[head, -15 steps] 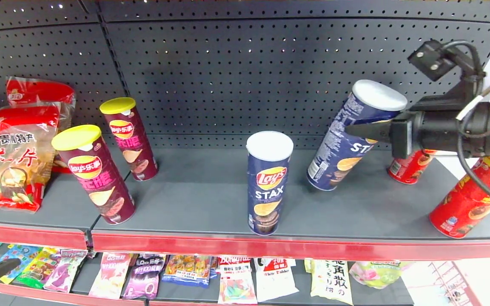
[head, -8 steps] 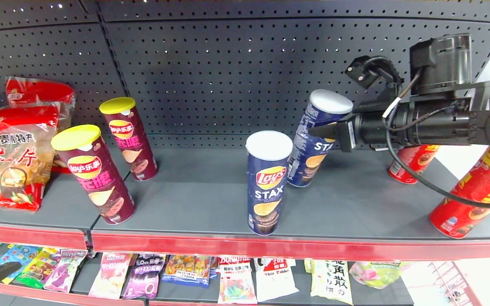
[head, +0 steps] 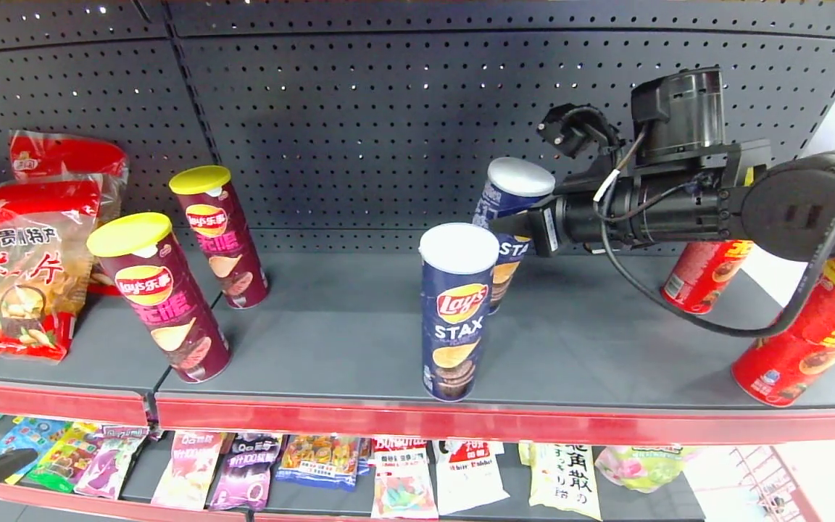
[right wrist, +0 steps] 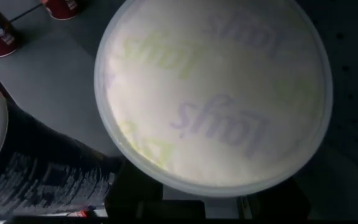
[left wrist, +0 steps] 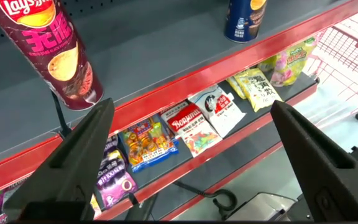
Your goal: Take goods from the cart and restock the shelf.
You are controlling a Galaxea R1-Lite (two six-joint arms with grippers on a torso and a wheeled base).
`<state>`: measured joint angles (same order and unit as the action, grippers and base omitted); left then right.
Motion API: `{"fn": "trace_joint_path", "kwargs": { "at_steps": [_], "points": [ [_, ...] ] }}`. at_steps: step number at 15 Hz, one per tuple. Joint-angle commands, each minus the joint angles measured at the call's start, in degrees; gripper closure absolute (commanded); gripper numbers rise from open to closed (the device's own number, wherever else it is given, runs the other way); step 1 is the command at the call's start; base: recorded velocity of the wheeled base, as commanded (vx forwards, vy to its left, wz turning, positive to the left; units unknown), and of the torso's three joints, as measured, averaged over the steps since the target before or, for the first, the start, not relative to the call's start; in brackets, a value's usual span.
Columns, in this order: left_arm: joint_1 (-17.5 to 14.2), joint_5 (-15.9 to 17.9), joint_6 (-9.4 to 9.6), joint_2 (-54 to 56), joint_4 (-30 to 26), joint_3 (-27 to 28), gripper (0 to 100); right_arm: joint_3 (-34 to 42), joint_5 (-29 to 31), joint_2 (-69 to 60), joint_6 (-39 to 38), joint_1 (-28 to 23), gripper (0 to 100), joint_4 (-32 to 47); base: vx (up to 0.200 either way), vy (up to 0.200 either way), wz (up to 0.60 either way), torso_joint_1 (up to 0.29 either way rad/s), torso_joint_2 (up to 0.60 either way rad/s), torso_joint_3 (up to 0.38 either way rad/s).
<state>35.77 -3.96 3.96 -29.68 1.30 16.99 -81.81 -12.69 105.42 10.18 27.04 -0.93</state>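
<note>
Blue chip can [head: 520,176] clamped in the right gripper [head: 517,226] over the shelf [head: 606,348].
Tilted, it sits at one o'clock of the upright blue can [head: 459,304], just behind it; the left gripper [left wrist: 191,165] hangs wide open and empty at seven o'clock, below the shelf edge.

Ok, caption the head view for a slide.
Right pincer holding a tilted blue can behind an upright blue can on the grey shelf.

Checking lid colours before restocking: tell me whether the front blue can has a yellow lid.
No, the front blue can has a white lid.
</note>
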Motion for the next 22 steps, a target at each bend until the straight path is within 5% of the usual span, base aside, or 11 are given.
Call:
{"fn": "trace_joint_path", "kwargs": {
  "at_steps": [1,20,21,22],
  "points": [
    [0.0,0.0,-0.01,-0.3,0.0,0.0,0,-0.6,0.3,1.5,0.1,0.2,100,0.0,0.000,0.000,0.00,0.000,0.00,0.000],
    [0.0,0.1,-0.01,0.9,-0.2,-1.3,0,-2.5,0.8,5.4,0.5,1.3,100,0.0,0.000,0.000,0.00,0.000,0.00,0.000],
    [0.0,0.1,-0.01,0.9,-0.2,-1.3,0,-2.6,0.9,5.5,0.6,1.3,0,0.0,0.000,0.000,0.00,0.000,0.00,0.000],
    [0.0,0.1,-0.01,1.2,-0.2,-1.5,0,-2.6,0.9,5.6,0.6,1.3,0,-0.1,0.000,0.000,0.00,0.000,0.00,0.000]
  ]
}}
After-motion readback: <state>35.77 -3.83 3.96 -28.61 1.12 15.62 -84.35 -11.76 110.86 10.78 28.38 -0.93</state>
